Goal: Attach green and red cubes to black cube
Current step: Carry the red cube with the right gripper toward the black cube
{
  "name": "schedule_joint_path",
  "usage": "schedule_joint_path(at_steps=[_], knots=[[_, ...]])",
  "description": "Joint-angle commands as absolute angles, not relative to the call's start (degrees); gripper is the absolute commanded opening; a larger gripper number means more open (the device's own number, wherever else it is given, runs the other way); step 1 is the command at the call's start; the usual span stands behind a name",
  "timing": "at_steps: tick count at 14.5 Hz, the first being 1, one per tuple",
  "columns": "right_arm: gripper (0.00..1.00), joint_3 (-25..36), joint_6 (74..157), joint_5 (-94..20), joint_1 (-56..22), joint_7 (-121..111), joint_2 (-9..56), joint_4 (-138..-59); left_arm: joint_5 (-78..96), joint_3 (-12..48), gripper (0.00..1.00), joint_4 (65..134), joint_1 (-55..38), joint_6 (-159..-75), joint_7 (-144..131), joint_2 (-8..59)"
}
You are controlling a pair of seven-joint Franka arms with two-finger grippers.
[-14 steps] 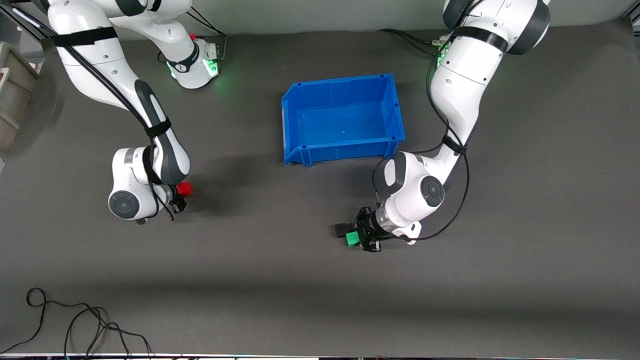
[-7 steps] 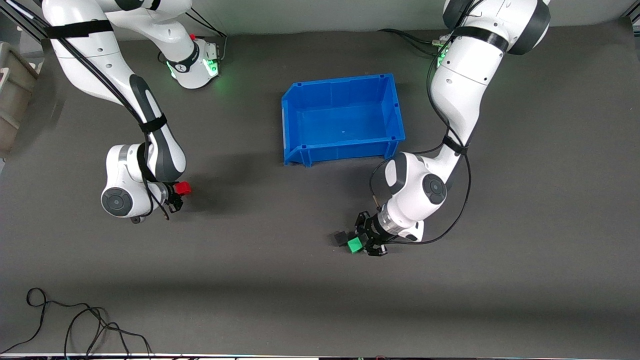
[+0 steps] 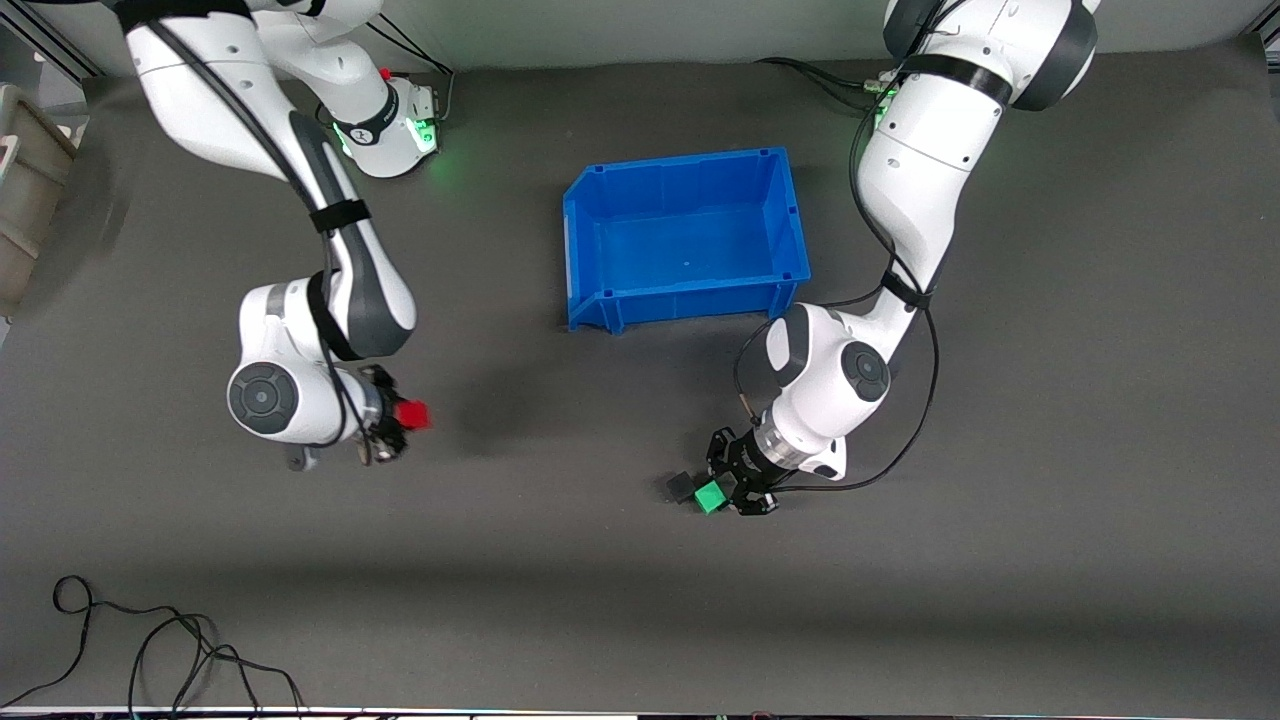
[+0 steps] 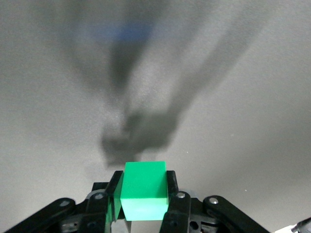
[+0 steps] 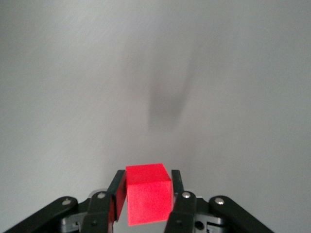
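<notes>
Left gripper (image 3: 722, 492): clenched on the green cube (image 3: 710, 496) — just beside the black cube (image 3: 681, 487).
Right gripper (image 3: 400, 425): grasping the red cube (image 3: 411, 415) — above the table (image 3: 1050, 400).

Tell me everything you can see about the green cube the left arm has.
The green cube is small, bright green, plain and solid-coloured, with flat matte faces and crisp edges. It sits clamped between the two fingers of the left gripper, one pad on each of two opposite faces, its end sticking out past the fingertips. In the front view it is right beside the black cube, nearer the front camera than the blue bin; whether the cubes touch is unclear.
</notes>
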State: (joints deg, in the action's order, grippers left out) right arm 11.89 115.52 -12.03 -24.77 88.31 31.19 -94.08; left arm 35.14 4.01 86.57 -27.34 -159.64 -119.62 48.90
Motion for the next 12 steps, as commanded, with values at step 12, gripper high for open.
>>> schedule_joint_path(at_steps=[12], knots=[[0.23,8.0,136.3,-23.5,-35.3,109.8,62.5,-59.1,35.0,2.2,0.27,87.2,-30.0,-165.3,-135.3,50.2]])
